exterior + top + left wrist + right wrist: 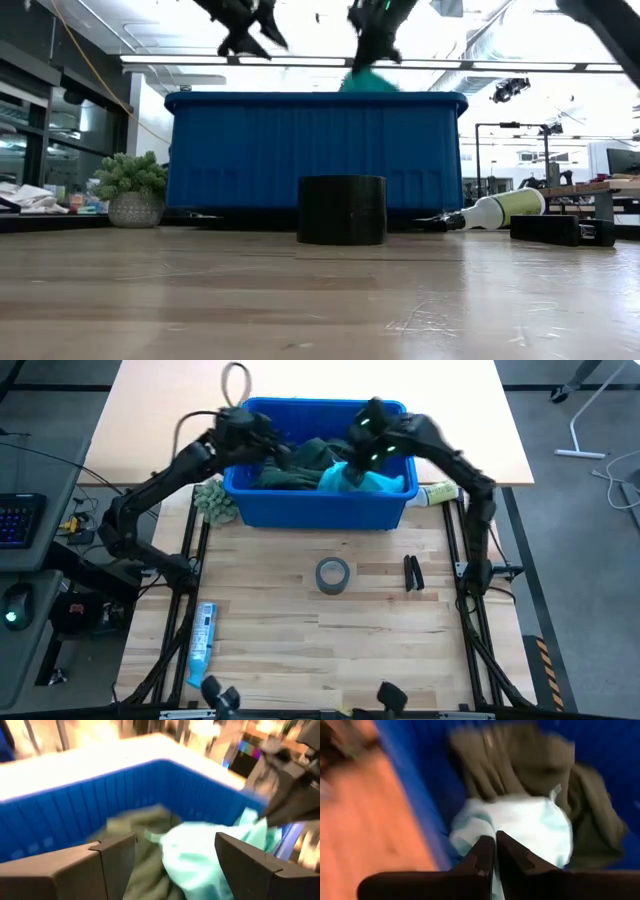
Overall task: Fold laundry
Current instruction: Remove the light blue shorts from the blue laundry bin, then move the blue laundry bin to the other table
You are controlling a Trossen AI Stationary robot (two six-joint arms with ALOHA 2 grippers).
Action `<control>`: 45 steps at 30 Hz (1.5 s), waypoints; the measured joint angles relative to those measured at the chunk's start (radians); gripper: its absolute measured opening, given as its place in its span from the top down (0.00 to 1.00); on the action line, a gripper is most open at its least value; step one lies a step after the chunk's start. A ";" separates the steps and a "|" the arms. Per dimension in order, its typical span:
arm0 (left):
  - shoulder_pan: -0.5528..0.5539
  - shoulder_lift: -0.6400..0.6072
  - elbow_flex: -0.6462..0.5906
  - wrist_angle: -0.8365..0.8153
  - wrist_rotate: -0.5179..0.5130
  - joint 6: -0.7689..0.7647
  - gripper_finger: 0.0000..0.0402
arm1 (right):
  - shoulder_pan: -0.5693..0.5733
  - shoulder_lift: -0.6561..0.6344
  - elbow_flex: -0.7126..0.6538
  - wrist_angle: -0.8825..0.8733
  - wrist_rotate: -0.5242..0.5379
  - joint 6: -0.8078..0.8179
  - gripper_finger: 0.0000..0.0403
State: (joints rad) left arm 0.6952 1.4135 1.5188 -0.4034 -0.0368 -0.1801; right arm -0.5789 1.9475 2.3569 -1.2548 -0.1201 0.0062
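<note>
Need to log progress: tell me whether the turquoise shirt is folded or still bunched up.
Bunched, not folded. The turquoise shirt lies crumpled in the blue bin beside the dark green garments, pinched by the right gripper.

Wood-plank table (300, 650). Blue bin (315, 510) sits on it directly under both tools. Tape roll (333, 574) in front of the bin, below and toward the table middle from the tools. Black marker-like object (412, 573) just beside the roll. Blue-white tube (203, 632) near front-left edge. Green potted plant (215, 501) touching bin's left end. Bottle (437, 492) at bin's right end.
</note>
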 joint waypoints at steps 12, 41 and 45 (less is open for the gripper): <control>0.060 -0.181 0.000 0.246 -0.004 0.130 0.39 | 0.068 -0.268 -0.001 0.931 -0.562 0.481 1.00; -0.275 -0.447 0.001 -0.280 -0.188 -0.307 0.39 | 0.563 -0.109 -0.003 -0.136 0.161 0.157 1.00; -0.298 -0.434 0.001 -0.407 -0.178 -0.267 0.39 | 0.569 -0.094 -0.003 -0.173 0.239 0.136 1.00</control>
State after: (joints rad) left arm 0.3972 0.9799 1.5200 -0.8101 -0.2151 -0.4467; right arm -0.0101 1.8536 2.3543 -1.4282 0.1190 0.1419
